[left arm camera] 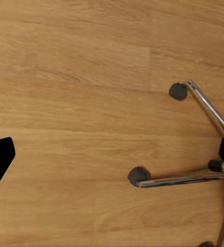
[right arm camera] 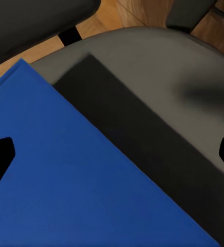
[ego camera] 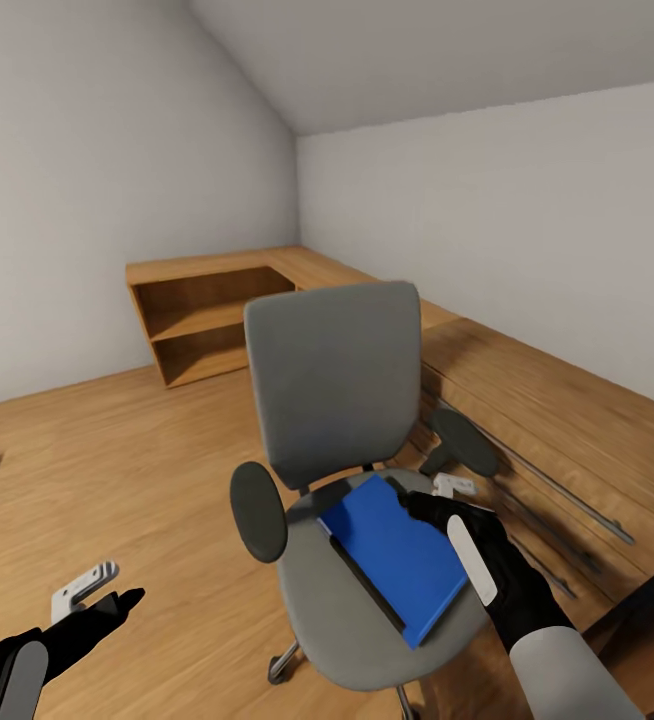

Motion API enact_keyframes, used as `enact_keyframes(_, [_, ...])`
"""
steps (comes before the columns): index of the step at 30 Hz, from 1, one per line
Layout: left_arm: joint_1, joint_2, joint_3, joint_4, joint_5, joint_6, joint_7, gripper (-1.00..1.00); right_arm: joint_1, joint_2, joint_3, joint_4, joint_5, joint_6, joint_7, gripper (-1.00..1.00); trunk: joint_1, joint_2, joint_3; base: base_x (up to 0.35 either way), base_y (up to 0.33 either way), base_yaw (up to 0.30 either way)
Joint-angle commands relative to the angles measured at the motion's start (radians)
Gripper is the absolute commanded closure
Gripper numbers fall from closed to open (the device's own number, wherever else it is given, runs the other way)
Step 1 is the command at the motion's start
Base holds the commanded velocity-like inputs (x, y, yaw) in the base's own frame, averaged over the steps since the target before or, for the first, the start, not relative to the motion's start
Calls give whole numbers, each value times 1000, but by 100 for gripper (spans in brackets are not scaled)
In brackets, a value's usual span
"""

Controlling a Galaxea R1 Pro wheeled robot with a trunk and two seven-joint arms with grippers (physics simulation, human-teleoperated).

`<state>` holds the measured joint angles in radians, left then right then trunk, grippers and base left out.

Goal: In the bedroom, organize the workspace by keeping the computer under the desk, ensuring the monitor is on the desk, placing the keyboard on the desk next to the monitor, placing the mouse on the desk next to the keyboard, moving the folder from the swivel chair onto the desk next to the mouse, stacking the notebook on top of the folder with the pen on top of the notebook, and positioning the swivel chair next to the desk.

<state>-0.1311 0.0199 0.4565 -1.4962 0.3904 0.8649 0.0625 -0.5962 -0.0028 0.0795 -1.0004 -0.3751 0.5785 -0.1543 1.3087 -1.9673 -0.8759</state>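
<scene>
I find no legible text, label, brand, number or sign in any of my three views. The folder (ego camera: 399, 553) cover reads as plain blue, and the swivel chair (ego camera: 332, 385) upholstery is plain grey with no tag or marking I can make out.

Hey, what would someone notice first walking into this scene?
The bright blue folder lying on the seat of the grey swivel chair, mid-room. The right gripper hovers open at the folder's far edge. Behind the chair, a low light-wood shelving counter wraps the corner.
</scene>
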Motion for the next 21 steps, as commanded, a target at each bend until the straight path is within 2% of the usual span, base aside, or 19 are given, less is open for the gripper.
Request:
enact_keyframes(1, [0, 0, 1, -1, 10, 5, 7, -100, -1, 0, 2, -1, -10, 3, -9, -100, 4, -8, -4, 0, 0, 0])
enact_keyframes(7, [0, -1, 1, -1, 10, 5, 8, -100, -1, -1, 1, -2, -10, 3, -10, -100, 27, -50, -23, 0, 0, 0])
enact_keyframes(21, [-1, -1, 1, 1, 10, 6, 8, -100, -1, -6, -2, -4, -9, 2, -7, -100, 27, -50, -23, 0, 0, 0])
